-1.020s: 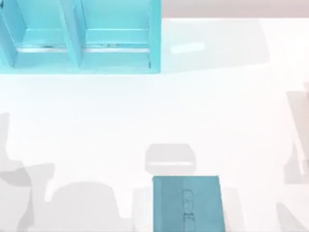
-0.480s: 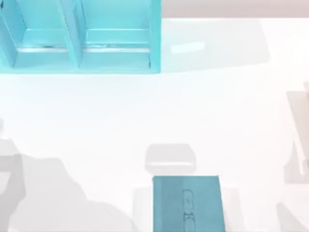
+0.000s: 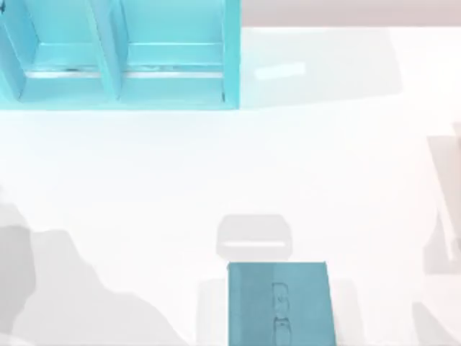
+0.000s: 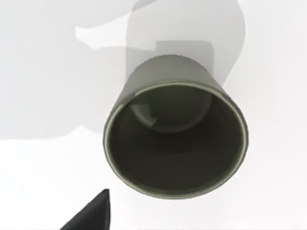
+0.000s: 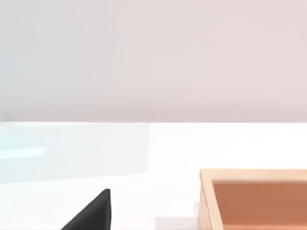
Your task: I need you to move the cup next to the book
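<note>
From our left wrist camera we see the cup standing upright on the white table, mouth open toward the camera. We cannot tell the state of either gripper. The book lies flat at the near edge, well apart from the light-blue shelf unit. A wooden box appears in our right wrist view.

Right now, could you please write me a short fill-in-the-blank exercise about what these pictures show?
1. The dark olive-green round cup stands ____ on the white table, mouth up.
2. The flat teal-blue rectangular book lies at the table's ____ edge in the top view.
3. The light-blue shelf unit fills the top view's upper ____ corner.

Missing words: upright; bottom; left
</note>
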### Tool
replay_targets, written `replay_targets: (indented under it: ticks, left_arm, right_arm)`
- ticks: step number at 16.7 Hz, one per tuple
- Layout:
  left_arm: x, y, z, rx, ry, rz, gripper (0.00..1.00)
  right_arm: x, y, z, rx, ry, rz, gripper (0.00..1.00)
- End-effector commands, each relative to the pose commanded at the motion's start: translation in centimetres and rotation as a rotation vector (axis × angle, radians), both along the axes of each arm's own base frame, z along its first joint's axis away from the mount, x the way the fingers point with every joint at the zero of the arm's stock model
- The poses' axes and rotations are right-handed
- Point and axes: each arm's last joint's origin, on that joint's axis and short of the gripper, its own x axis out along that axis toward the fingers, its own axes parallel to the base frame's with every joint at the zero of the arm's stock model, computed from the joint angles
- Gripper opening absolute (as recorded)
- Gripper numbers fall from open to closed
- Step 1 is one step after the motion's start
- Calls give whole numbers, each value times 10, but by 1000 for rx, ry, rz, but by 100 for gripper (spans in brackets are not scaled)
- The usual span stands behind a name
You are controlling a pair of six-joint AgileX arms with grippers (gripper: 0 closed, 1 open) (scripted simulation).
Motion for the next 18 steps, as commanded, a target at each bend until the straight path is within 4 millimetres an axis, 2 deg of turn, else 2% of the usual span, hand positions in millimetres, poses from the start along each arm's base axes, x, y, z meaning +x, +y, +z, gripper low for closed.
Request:
replay_targets:
  ticks: [4,6,11,18]
  left_arm:
    - [1,1,-48,5,-9,0,100]
    - [-2,0,-64,2,-4,-1,100]
    - [-3,-1,-70,1,-1,-1,100]
    - [-3,-1,-70,1,-1,-1,47]
  right_arm:
    - [0,0,0,0,0,0,100]
    - [0,0,0,0,0,0,100]
    - [0,0,0,0,0,0,100]
    - [0,0,0,0,0,0,100]
